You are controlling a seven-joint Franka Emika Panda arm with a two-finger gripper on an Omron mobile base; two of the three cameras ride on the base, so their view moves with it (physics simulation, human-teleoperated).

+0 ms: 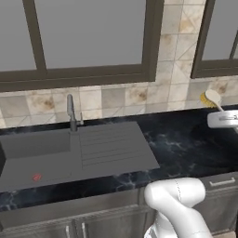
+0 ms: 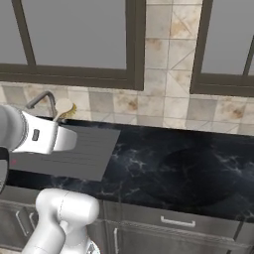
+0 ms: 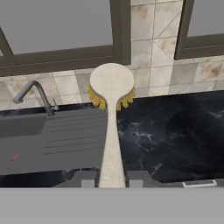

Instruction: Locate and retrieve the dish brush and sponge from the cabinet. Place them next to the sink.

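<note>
My gripper (image 3: 111, 180) is shut on the white handle of the dish brush (image 3: 111, 131). Its round head with yellow bristles (image 3: 111, 85) points away from me toward the tiled wall. The brush hangs in the air above the black counter, just right of the sink's ribbed drainboard (image 3: 65, 138). From the left base, the brush head (image 1: 211, 98) sticks up from my white hand at the right edge. From the right base, the brush head (image 2: 64, 108) sits over the far corner of the sink (image 2: 84, 149). The sponge is out of view.
The dark grey sink (image 1: 111, 146) has a slim faucet (image 1: 71, 111) at its back and a small red thing (image 1: 36, 177) in the basin. Black marble counter (image 1: 186, 144) runs right of it. Dark-framed windows (image 1: 93, 37) stand above the tiles. Drawers (image 2: 173, 222) lie below.
</note>
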